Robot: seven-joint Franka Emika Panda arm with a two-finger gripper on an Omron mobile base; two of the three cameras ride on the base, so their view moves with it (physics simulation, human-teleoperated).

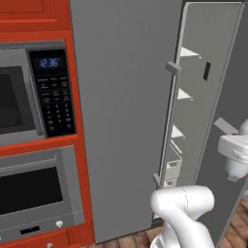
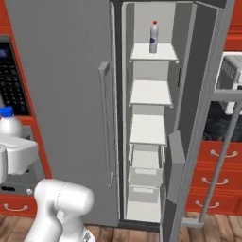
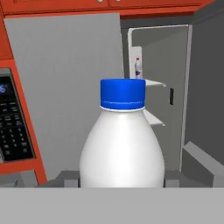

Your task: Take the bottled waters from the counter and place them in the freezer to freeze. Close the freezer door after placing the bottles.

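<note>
With the red-capped bottle (image 2: 153,37) already standing on the top shelf (image 2: 153,53) of the open freezer (image 2: 149,132) ahead, the tool (image 3: 122,179) grips the blue-capped bottle (image 3: 122,144) upright between its fingers, so what is left is shelving this one and shutting the freezer door (image 2: 198,118).
</note>
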